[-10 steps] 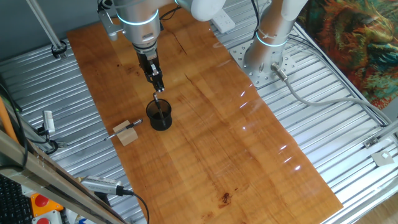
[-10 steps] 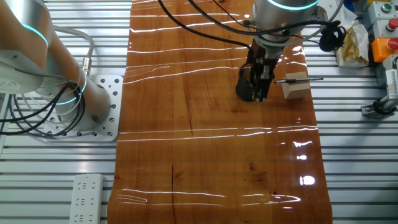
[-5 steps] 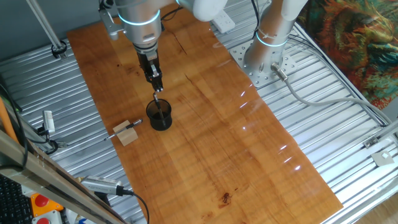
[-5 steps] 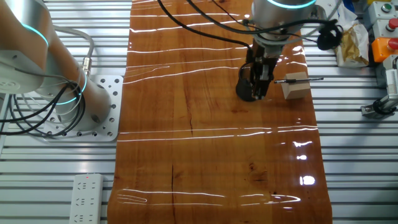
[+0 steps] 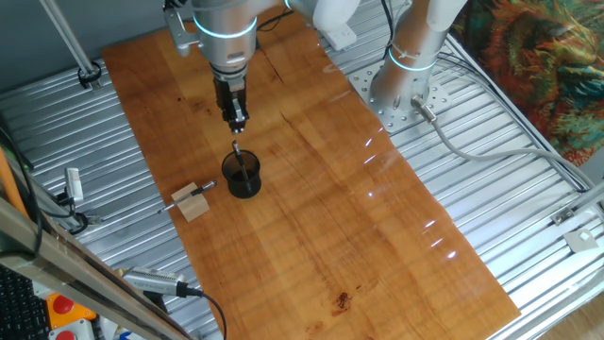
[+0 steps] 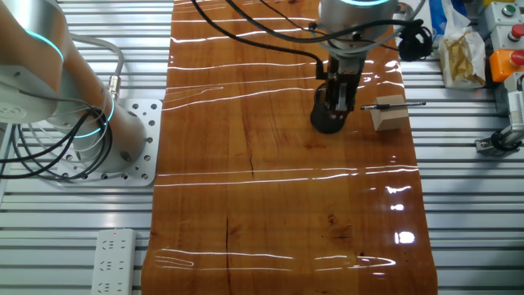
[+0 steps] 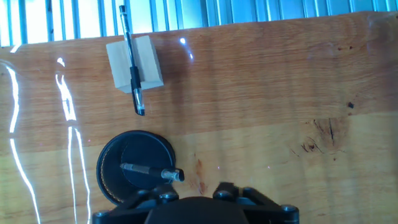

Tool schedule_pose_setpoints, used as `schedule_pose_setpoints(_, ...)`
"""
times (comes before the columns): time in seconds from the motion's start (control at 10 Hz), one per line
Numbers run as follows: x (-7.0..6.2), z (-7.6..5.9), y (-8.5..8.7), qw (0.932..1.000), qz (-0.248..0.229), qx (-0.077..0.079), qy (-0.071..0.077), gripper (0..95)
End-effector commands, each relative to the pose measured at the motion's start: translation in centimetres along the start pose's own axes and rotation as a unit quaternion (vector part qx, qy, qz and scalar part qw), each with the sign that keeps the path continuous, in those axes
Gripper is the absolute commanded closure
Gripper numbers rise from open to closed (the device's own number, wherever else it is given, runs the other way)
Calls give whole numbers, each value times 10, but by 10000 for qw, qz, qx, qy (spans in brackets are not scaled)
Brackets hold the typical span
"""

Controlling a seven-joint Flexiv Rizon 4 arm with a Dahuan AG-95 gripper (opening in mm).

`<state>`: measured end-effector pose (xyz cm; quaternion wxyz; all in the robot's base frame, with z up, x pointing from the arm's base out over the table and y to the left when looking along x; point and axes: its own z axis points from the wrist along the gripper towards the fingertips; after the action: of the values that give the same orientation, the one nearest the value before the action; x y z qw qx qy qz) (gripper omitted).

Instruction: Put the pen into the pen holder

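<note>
The pen holder (image 5: 242, 177) is a small black round cup standing on the wooden board; it also shows in the other fixed view (image 6: 327, 120) and in the hand view (image 7: 137, 175). A pen (image 5: 239, 157) stands inside it, leaning, with its top sticking out above the rim; the hand view (image 7: 149, 170) shows it lying across the cup's inside. My gripper (image 5: 235, 119) hangs above the pen's top, apart from it, jaws open and empty. In the other fixed view the gripper (image 6: 339, 100) is over the cup's far side.
A pale wooden block (image 5: 195, 206) sits left of the cup with a second pen (image 5: 192, 192) lying across it; both show in the hand view, block (image 7: 150, 60) and pen (image 7: 131, 68). The board's edge and ribbed metal table lie just beyond the block.
My gripper is still above the pen's top. The pen stays in the cup and has not moved.
</note>
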<state>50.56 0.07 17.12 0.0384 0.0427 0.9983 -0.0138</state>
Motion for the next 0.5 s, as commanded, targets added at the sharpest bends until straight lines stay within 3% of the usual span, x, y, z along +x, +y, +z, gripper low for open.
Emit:
schedule_pose_setpoints(0.1, -4, -2, 1, 10000, 0, -5, 9, 950)
schedule_pose_setpoints(0.3, -34, -1, 12, 10000, 5, -10, 20, 950)
schedule_pose_setpoints(0.5, -49, 18, 26, 10000, 13, -34, 18, 950)
